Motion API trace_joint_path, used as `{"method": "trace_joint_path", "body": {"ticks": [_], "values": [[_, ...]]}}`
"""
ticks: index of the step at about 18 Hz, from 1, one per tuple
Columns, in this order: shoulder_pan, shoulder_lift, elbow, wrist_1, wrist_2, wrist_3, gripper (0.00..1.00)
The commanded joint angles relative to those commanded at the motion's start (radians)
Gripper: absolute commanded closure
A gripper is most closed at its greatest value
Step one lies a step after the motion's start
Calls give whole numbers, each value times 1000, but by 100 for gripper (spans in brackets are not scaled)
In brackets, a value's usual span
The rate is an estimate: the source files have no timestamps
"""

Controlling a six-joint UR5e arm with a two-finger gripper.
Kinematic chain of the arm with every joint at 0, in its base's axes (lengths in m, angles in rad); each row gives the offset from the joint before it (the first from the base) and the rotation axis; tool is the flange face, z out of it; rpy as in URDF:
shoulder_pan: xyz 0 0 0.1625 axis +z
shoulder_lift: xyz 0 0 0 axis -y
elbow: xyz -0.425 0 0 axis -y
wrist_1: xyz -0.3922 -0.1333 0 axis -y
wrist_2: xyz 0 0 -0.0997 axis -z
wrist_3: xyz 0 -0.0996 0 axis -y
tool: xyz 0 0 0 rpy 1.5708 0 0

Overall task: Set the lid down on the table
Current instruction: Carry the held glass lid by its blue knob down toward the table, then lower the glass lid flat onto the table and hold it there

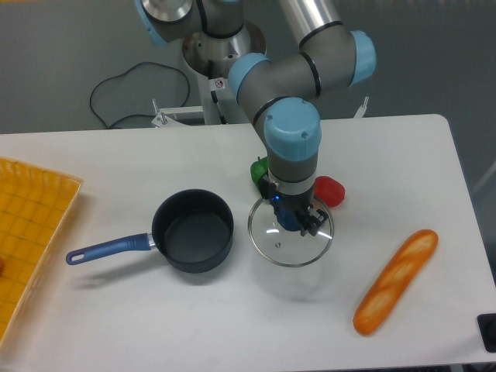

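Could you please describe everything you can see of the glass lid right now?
The lid is a round disc of clear glass with a thin metal rim and a dark blue knob at its centre. The white table shows through it, and a small vent hole sits left of centre. It is roughly level, just right of the dark saucepan, with a faint shadow in front suggesting it hangs well above the table. The gripper holds it by the knob; nothing else visibly touches it.
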Motion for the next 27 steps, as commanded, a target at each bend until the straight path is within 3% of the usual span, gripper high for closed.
{"method": "trace_joint_path", "body": {"ticks": [8,13,27], "values": [[0,-72,51,11,-3,-3,51],[0,-123,69,48,-3,-9,51],[-8,-199,109,63,-5,-38,51]]}}
